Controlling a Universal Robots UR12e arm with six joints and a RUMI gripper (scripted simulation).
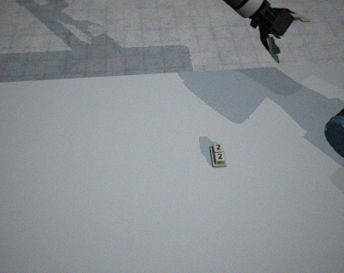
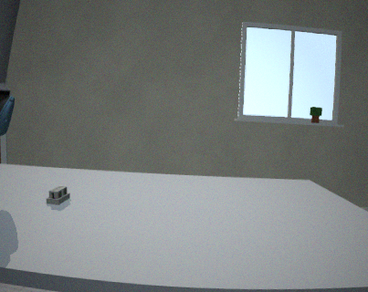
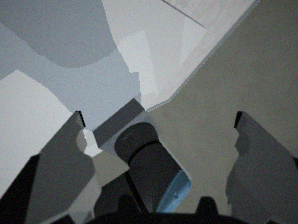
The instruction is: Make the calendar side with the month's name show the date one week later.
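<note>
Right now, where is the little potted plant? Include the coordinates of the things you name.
In the exterior view, the potted plant (image 2: 315, 114) stands toward the right, at the bottom of the window's (image 2: 291, 73) right-hand pane.

"2" atop each cube (image 1: 218, 148) (image 1: 219, 156)
</note>
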